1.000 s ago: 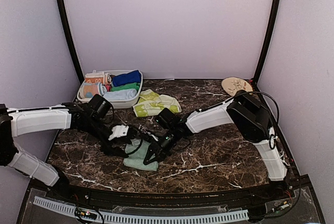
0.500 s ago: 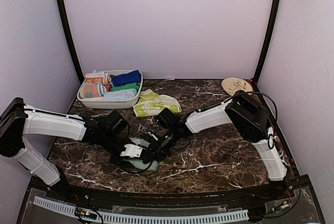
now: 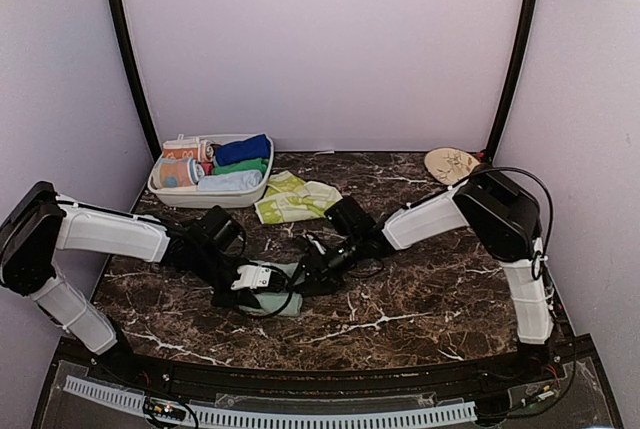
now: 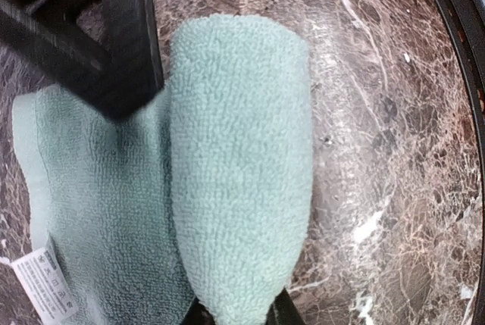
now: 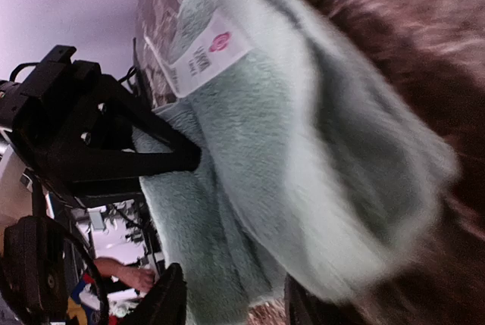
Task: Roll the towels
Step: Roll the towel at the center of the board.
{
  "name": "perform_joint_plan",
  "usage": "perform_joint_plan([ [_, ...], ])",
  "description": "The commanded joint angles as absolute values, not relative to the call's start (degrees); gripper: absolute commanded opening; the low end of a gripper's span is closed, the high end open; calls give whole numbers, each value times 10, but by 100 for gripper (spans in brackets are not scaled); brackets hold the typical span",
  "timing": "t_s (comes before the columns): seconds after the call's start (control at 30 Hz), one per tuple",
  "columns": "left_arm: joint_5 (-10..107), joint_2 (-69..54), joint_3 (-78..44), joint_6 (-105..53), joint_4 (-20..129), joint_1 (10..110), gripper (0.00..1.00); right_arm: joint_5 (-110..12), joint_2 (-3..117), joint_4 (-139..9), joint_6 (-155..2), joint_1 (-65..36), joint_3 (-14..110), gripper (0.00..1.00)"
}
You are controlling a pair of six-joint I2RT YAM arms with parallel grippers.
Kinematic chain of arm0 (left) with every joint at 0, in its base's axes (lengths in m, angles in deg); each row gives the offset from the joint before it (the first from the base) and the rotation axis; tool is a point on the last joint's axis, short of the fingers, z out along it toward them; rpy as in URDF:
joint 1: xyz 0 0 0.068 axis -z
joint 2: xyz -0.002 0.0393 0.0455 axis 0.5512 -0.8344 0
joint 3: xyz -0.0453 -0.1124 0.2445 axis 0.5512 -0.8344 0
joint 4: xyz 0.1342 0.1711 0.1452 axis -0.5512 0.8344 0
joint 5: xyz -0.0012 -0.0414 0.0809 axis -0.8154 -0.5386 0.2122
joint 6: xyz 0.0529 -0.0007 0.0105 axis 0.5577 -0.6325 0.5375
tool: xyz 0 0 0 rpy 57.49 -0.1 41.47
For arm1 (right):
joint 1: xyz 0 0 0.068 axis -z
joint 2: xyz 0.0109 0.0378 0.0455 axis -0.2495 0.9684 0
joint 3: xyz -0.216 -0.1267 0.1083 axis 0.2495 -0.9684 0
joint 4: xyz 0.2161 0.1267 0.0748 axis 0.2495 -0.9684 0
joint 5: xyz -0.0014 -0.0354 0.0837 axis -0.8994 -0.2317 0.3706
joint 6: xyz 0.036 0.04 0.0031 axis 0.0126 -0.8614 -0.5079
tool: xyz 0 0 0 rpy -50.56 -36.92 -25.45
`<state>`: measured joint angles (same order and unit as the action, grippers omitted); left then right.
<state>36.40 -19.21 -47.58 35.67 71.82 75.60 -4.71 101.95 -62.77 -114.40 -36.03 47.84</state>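
Pinching the thick fold of the mint towel (image 4: 235, 151) between them, my left fingers (image 3: 272, 284) stand narrow, one tip on either side of the cloth. The towel lies on the counter (image 3: 420, 289) near the front edge, about midway between my two bases. From my left wrist, the rolled part shows as a plump tube. A flat layer spreads out beside it, with a white tag (image 4: 42, 283) at its corner.

My right fingers (image 3: 312, 271) come in from the other side and meet the same towel. They stand parted, with a loose hump of cloth in the gap. My right wrist view is blurred, so I cannot say for certain whether either tip presses on it. One dark right tip comes down onto the flat layer, just beside the roll.

At the back left of the counter sits a tub (image 3: 215, 199) holding several rolled towels, a blue one among them. A yellow-green towel (image 3: 295, 199) lies crumpled just beside the tub. A plate (image 3: 452, 163) rests at the back right, well apart from everything else.
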Motion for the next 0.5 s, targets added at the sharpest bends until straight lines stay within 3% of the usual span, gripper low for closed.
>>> perform_joint_plan([
  [0.0,283,-239,-440,334,844,703,4,-187,948,-632,-1073,-331,420,51],
  [0.1,225,-290,-397,335,899,667,4,-287,870,-599,-996,-332,349,53],
  [0.17,185,-322,-363,340,938,643,4,-367,813,-579,-935,-347,293,60],
  [0.23,155,-356,-335,350,978,625,3,-464,755,-561,-869,-371,246,75],
  [0.27,138,-373,-324,358,1002,617,2,-526,716,-545,-838,-382,222,98],
  [0.4,115,-411,-300,376,1034,599,1,-718,632,-496,-897,-381,171,100],
  [0.47,119,-426,-294,378,1042,597,1,-681,629,-511,-890,-356,177,100],
])
